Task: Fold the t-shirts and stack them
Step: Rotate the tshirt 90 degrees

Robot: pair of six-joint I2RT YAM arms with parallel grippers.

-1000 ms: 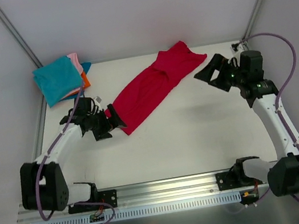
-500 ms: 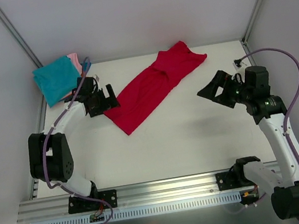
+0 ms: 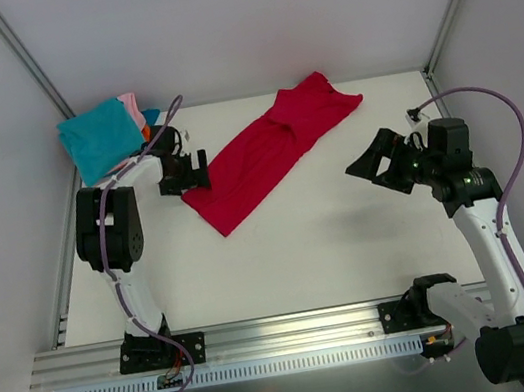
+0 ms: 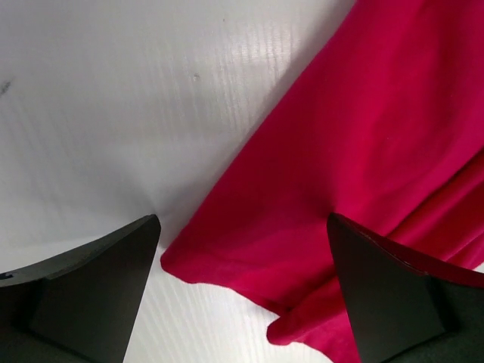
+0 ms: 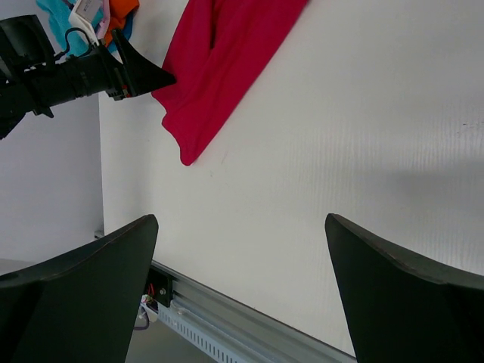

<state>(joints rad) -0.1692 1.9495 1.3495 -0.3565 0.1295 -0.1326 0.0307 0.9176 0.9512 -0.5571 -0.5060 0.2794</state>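
A: Two grippers, both spread wide and holding nothing; where is the left gripper now?

B: Farther back than a second ago, at the red t-shirt's left edge, beside the folded t-shirts in the far-left corner.

A: And the right gripper?

B: Pulled nearer; it hovers over bare table, apart from the red cloth; that cloth lies unmoved, diagonal.

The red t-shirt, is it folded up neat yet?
No. The red t-shirt lies stretched out, long and rumpled, across the table.
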